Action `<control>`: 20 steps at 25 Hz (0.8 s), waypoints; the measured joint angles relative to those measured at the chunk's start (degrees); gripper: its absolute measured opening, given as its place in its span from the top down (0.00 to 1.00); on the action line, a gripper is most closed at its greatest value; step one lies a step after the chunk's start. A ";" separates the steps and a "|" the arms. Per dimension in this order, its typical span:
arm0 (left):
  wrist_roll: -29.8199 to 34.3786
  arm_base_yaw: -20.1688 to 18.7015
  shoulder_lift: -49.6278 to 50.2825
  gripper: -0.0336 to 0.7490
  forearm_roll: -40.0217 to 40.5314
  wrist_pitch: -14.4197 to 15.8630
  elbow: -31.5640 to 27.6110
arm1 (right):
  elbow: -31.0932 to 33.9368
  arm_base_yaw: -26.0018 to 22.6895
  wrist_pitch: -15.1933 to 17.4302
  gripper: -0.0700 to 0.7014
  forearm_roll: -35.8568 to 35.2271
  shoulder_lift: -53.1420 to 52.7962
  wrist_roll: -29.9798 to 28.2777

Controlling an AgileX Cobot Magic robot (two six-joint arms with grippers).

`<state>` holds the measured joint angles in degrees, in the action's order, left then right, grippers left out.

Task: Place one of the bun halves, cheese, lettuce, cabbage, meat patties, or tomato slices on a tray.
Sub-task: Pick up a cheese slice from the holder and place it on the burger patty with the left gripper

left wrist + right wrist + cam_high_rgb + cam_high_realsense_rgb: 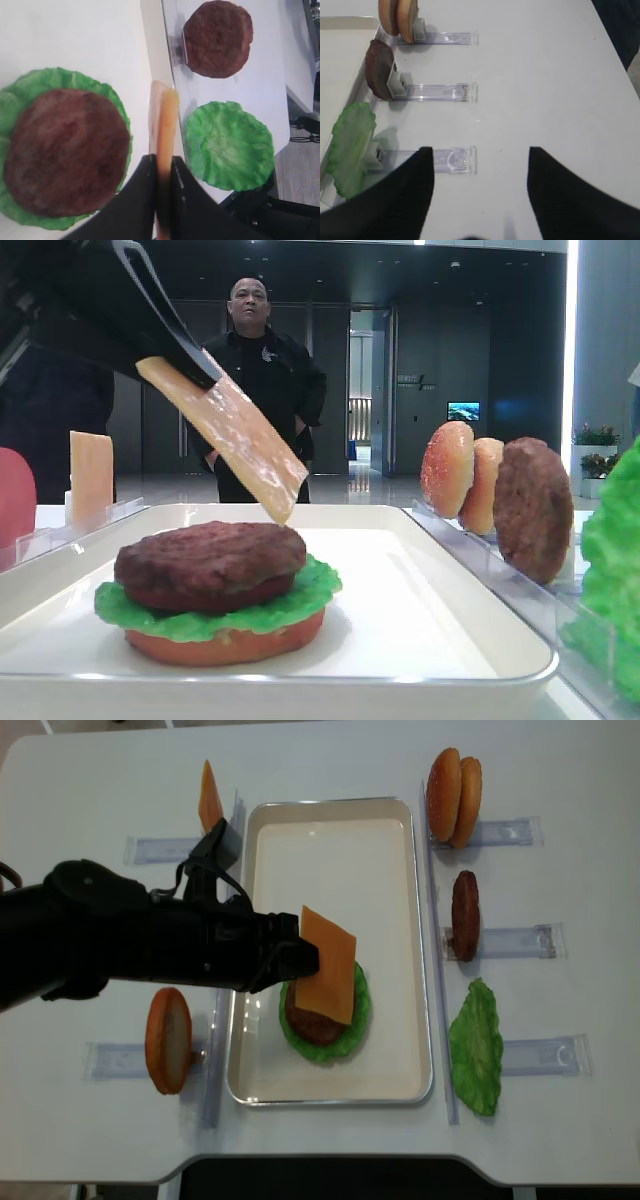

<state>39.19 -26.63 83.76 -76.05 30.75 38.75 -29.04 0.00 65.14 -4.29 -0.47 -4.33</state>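
Observation:
My left gripper point(300, 958) is shut on one edge of the cheese point(328, 965), a thin pale orange square slice. The slice hangs tilted, its low corner point(280, 510) just above a stack on the white tray point(330, 840). That stack is a meat patty point(210, 555) on lettuce point(300, 600) on a bun half point(225, 648). In the left wrist view the cheese point(165, 120) shows edge-on between the black fingers, to the right of the patty point(65, 150). My right gripper point(480, 150) stands open over bare table, holding nothing.
Right of the tray, clear holder rails carry two bun halves point(454, 783), a patty point(465, 915) and a lettuce leaf point(476, 1045). On the left stand another cheese slice point(208, 798) and a round red-orange disc point(168, 1040). A man point(262, 370) stands behind the table.

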 joint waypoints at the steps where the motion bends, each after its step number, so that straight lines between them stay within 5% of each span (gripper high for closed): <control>1: 0.80 0.00 0.00 0.92 -1.05 0.14 0.00 | 0.00 0.00 0.00 0.39 0.00 0.00 0.00; 20: 7.93 -0.38 5.34 0.91 -6.42 1.32 0.00 | 0.00 0.00 0.00 0.39 0.00 0.00 0.00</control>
<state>47.12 -27.00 89.10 -82.46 32.06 38.75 -29.04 0.00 65.14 -4.29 -0.47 -4.33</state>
